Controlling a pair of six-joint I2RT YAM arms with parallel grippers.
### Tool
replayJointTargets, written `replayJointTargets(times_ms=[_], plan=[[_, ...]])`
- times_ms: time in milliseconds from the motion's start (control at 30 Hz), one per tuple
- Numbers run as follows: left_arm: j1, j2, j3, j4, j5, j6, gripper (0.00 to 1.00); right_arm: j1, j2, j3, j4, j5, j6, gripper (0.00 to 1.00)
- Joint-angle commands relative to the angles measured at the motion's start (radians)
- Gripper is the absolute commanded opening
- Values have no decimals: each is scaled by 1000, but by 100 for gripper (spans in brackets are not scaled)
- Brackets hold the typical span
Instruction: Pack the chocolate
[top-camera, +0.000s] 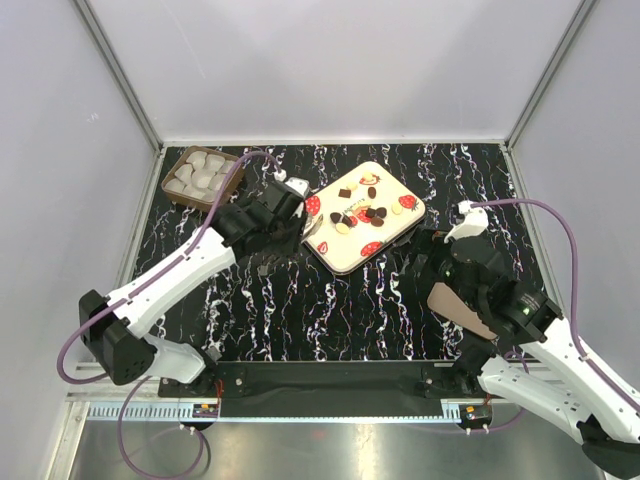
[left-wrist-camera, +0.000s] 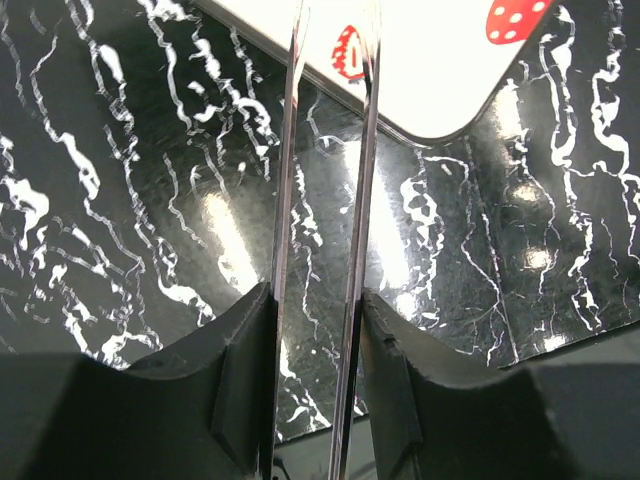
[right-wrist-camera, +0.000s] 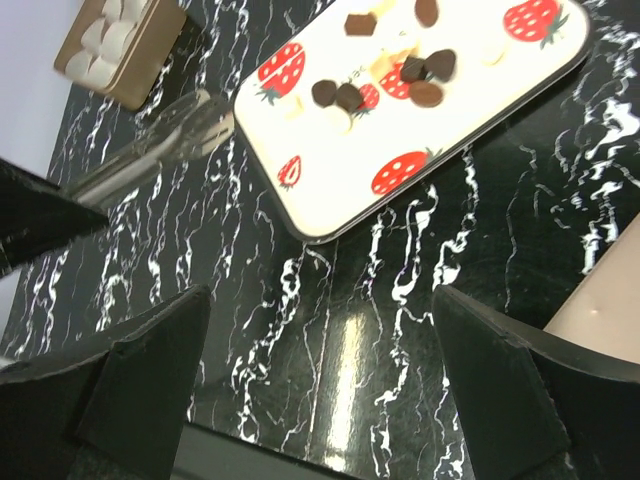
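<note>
1. The left gripper (left-wrist-camera: 315, 310) is clamped on clear tongs (left-wrist-camera: 284, 200), one finger pressing each blade. The blades stand apart, with nothing visible between them.
2. The blades run forward to the nearest corner of the strawberry-print tray (left-wrist-camera: 430, 110).
3. Farther along that tray, beyond the tongs, lies the chocolate (top-camera: 358, 215). The dark, tan and cream pieces are scattered loose, and none is in the tongs.
4. On the side of the gripper away from the tray stands the brown box (top-camera: 237, 178). Its white paper cups (top-camera: 200, 172) look unfilled.
5. The right gripper (right-wrist-camera: 320, 300) hangs wide open and empty beside the tray's opposite edge.
6. By my reading, packing has not started. Every piece in view has yet to go into a cup.
</note>
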Motion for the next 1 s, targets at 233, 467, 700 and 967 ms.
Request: replayJointTargets(times_ms=[233,467,700,967], plan=[[-51,31,-21,205,-46,74,48,1,54,84,20,161,15,100],[-53,137,-12,262,-35,86,48,2,58,74,17,171,19,100],[-70,229,1,285,-31,71,53,2,46,61,19,194,1,100],[-85,319,15,307,-40,66,54,2,38,44,29,191,-5,100]])
